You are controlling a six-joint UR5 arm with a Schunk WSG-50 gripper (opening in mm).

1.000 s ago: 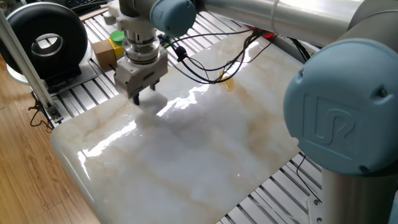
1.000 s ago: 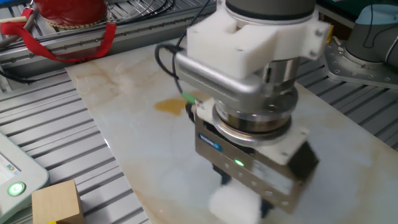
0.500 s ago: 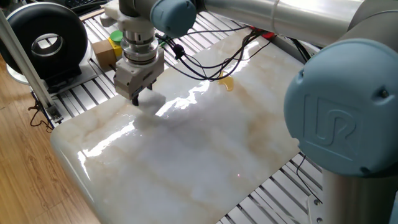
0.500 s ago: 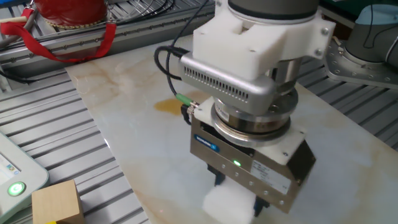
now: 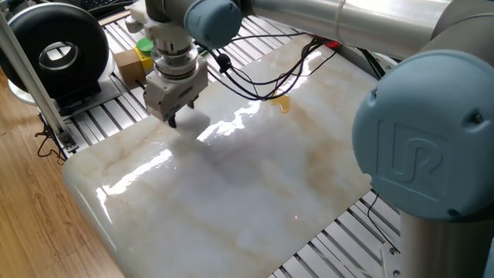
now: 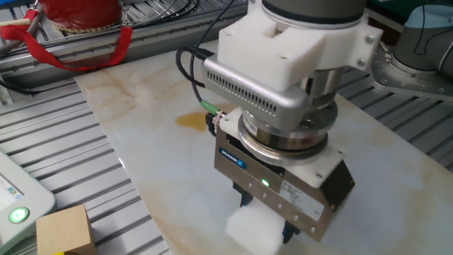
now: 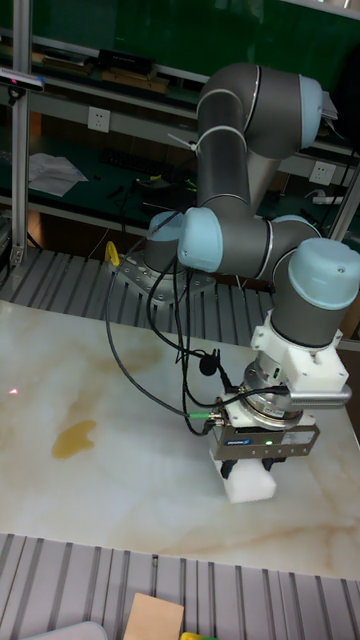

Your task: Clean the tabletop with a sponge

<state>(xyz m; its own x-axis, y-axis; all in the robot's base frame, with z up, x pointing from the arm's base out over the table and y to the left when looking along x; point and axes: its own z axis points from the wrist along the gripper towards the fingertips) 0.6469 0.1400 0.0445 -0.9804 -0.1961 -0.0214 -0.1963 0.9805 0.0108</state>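
The tabletop (image 7: 120, 490) is a glossy white marble-look slab with beige veins. An amber stain (image 7: 74, 437) lies on it, also seen in the other fixed view as a stain (image 6: 192, 122). The sponge (image 6: 249, 232), a small white foam block, is held above the slab near its edge. My gripper (image 6: 265, 221) points straight down and is shut on the sponge (image 7: 247, 485), one finger on each side. The stain lies well apart from the sponge. In one fixed view the gripper (image 5: 171, 120) hides part of the sponge.
A tan cardboard box (image 5: 133, 62) with a yellow-green button stands on the ribbed aluminium frame (image 6: 42, 142) beside the slab. A black round device (image 5: 54, 50) sits past it. Black cables (image 5: 255, 77) trail over the slab. A red object (image 6: 74, 18) is at the back.
The wrist has turned a little. The gripper, with the sponge in it, has shifted slightly along the slab's edge.
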